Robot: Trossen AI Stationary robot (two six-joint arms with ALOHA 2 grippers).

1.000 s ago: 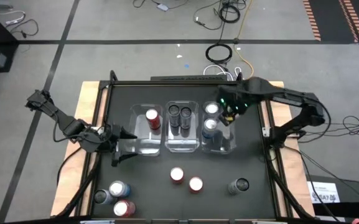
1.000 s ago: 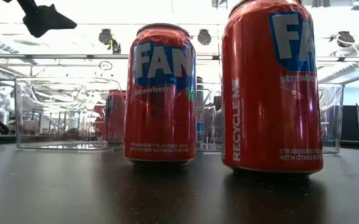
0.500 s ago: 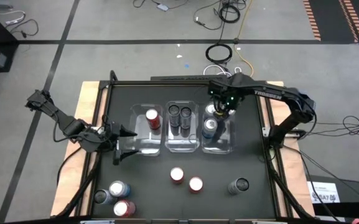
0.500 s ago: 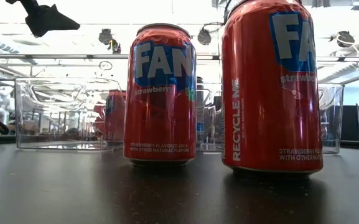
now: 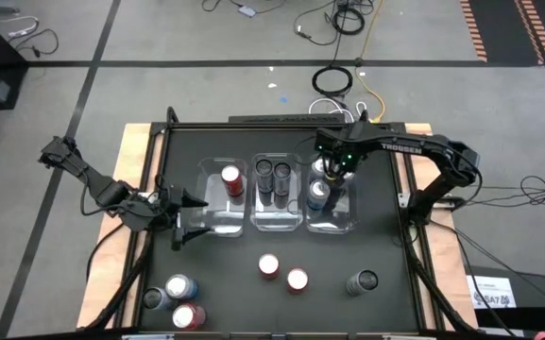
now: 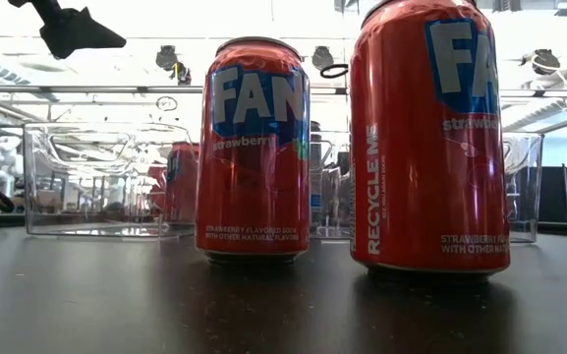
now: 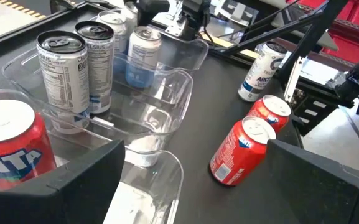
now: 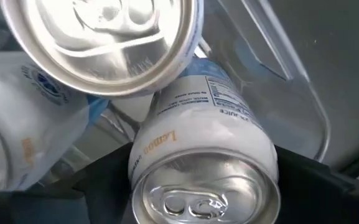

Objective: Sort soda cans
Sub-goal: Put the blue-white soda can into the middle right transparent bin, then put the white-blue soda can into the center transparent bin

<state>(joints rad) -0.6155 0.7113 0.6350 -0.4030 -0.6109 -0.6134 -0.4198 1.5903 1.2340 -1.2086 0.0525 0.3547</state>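
Three clear bins stand mid-table. The left bin (image 5: 223,219) holds a red can (image 5: 231,179), the middle bin (image 5: 274,219) two dark cans (image 5: 274,172), and the right bin (image 5: 346,219) silver-blue cans (image 5: 319,195). My right gripper (image 5: 333,170) points down into the right bin, open around a silver-blue can (image 8: 204,186). That can is beside another can (image 8: 104,37). My left gripper (image 5: 179,225) waits open at the left bin's left side. Loose cans stand nearer: two red (image 5: 268,266) (image 5: 297,280) and one grey (image 5: 362,281). My right gripper has the silver-blue can's side wall (image 8: 140,155), just under its top rim, between its two fingers (image 8: 98,186). The fingers come from above, pointing down, one on either side. The can's top faces up. Whether its base stands on the bin floor is hidden.
Three more cans cluster at the near left corner (image 5: 179,288). The two loose red cans (image 6: 254,147) (image 6: 430,138) fill the low view in front of the bins. The table's raised frame (image 5: 406,198) runs along its right side, next to the right arm's base.
My right gripper has come down over the right bin, shifting a little toward the table's left edge. The left arm has kept still.
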